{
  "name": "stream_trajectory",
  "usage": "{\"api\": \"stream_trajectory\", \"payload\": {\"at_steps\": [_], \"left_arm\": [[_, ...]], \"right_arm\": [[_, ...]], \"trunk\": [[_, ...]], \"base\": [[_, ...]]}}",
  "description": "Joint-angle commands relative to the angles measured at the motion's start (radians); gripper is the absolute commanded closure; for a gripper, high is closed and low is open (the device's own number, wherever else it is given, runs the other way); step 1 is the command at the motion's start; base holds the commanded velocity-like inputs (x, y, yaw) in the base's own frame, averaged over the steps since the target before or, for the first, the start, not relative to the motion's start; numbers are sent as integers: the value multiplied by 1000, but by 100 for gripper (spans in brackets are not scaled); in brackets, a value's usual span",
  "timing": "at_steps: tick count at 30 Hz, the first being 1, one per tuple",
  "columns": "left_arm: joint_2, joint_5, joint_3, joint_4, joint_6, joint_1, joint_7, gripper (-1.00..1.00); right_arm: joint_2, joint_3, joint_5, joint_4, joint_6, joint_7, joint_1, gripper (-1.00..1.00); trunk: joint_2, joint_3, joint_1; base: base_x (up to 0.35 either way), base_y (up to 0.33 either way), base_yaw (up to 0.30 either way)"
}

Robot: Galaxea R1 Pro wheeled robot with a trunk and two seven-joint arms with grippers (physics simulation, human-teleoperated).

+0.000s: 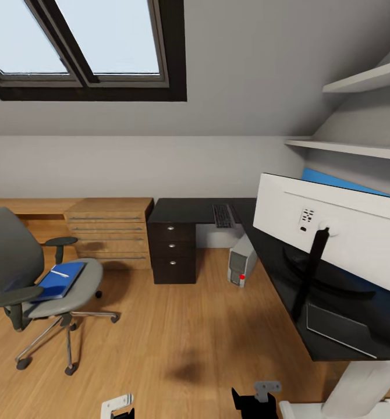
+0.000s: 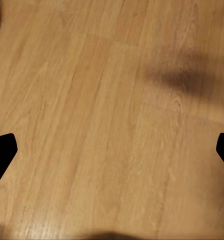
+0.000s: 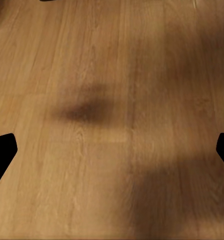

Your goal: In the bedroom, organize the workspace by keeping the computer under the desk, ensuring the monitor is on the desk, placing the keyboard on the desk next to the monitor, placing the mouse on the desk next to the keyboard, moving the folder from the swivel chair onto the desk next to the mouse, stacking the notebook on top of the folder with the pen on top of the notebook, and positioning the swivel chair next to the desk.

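Both arms hang low at the bottom edge of the head view. The left gripper has its fingers wide apart over bare floor, holding nothing. The right gripper is the same: spread, empty, floor under it.

Right side of the frame, nearest: the monitor stands on the desk, white back to the camera, so that step looks done.

Left of the frame: the chair sits well apart from the desk, not yet positioned. The folder lies on its seat, with the pen across the top. Whether a notebook sits between them cannot be told. Folder, notebook and pen stacking is left to do.

Mid frame, further back: the computer stands on the floor just under the desk edge, probably fine.

Far end of the desk, centre: the keyboard lies on the top but well apart from the monitor, so it likely needs moving. No mouse can be made out.

Most of the task is left.
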Motion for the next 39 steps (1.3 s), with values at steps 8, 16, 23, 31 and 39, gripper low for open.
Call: {"api": "stream_trajectory", "payload": {"at_steps": [8, 16, 23, 31, 39], "left_arm": [[0, 4, 2, 0, -2, -1, 2, -100], [-2, 5, 2, 0, -2, -1, 2, -100], [-2, 6, 2, 0, -2, -1, 2, -100], [-3, 6, 0, 0, -3, -1, 2, -100], [-6, 4, -1, 0, -4, -1, 2, -100]], "right_arm": [[6, 7, -8, -8, 6, 3, -1, -100], [1, 4, -4, -233, 202, -60, -4, -100], [-44, 0, -3, -547, 480, -218, -4, -100], [-131, -66, -3, -954, 802, -376, -4, -100], [-214, -199, -4, -1046, 928, -431, -4, -100]], "trunk": [[-1, -1, 0], [-1, -1, 0], [-1, -1, 0], [-1, -1, 0], [-1, -1, 0]], "base": [[-2, -16, 0], [0, 0, 0], [0, 0, 0], [0, -3, 0], [0, -181, 0]]}}
